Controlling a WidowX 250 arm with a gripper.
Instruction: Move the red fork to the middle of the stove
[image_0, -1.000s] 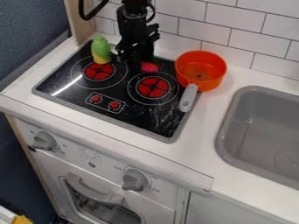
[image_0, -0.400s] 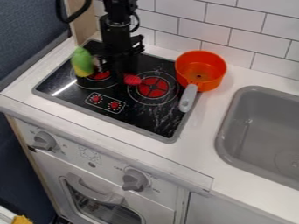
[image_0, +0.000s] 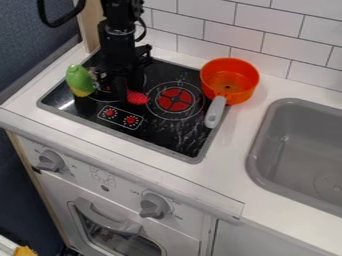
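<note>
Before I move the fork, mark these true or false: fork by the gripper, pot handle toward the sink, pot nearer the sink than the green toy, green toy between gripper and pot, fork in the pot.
1. The red fork is right by the gripper. True.
2. The gray handle of the orange pot points toward the sink. False: it points toward the front of the stove.
3. The pot is nearer the sink than the green toy is. True.
4. The green toy is between the gripper and the pot. False: the gripper is between them.
5. The fork is in the pot. False: it is over the stove, outside the pot.
</note>
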